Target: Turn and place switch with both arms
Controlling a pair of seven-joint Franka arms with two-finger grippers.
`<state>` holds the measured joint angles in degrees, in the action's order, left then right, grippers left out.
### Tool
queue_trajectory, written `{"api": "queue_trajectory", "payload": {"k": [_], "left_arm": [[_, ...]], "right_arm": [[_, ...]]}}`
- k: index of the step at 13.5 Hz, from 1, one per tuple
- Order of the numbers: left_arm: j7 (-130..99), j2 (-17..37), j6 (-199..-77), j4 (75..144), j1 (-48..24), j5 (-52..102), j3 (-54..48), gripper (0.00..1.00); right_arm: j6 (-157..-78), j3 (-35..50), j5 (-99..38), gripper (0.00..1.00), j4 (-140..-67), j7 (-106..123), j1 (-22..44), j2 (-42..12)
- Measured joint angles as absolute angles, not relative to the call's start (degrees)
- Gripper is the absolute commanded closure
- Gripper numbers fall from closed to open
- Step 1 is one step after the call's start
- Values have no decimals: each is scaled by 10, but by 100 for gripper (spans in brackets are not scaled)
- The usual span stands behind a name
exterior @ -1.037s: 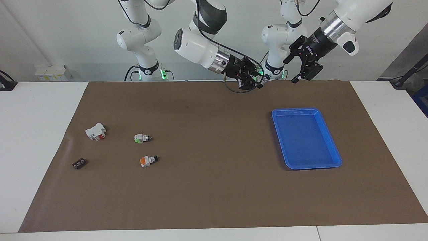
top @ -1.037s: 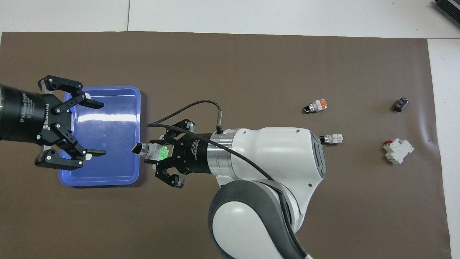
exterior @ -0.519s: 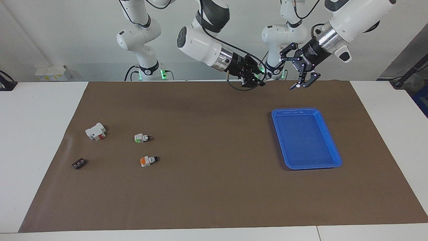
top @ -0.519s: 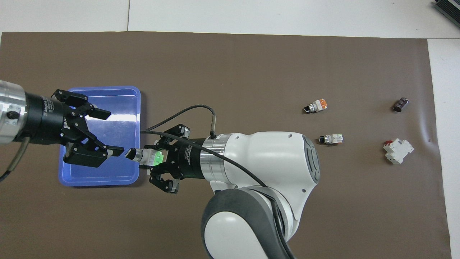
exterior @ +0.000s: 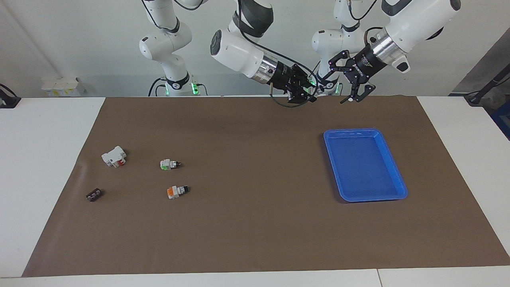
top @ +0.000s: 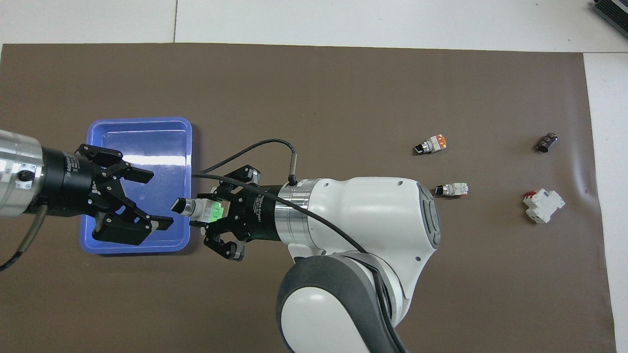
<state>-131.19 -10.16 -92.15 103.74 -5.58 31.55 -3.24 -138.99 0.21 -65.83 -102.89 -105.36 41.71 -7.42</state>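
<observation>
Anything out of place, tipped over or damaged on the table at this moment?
Nothing stands out. The right claw holds the switch in the air beside the blue tray, knob toward the open left claw. A second green-ended switch, the orange-ended switch and the white-and-red block lie undisturbed on the mat.

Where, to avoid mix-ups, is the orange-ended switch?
Overhead view: the orange-ended switch lies on the mat toward the right arm's end, farther from the robots than the loose green-ended switch.
</observation>
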Motion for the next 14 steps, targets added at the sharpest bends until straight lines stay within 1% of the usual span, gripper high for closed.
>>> {"api": "queue_trajectory", "payload": {"k": [1,2,3,5,6,8,14], "left_arm": [[-1312,-102,-919,1038,-56,325,-33,17],[-1312,-102,-915,1038,-56,335,-33,23],[-1312,-102,-913,1038,-56,345,-34,37],[-1302,-102,-911,1038,-56,360,-35,52],[-1297,-103,-911,1038,-57,367,-35,54],[-1289,-105,-910,1038,-57,372,-35,56],[-1267,-116,-921,1038,-57,388,-35,57]], "right_arm": [[-1390,2,-658,100,-1029,-1054,417,-74],[-1391,1,-658,100,-1029,-1054,416,-74],[-1394,1,-658,100,-1029,-1054,416,-74],[-1403,0,-657,100,-1029,-1054,415,-74],[-1406,0,-657,100,-1029,-1054,415,-74],[-1406,-1,-657,100,-1029,-1054,413,-74],[-1414,-1,-656,100,-1029,-1053,402,-74]]}}
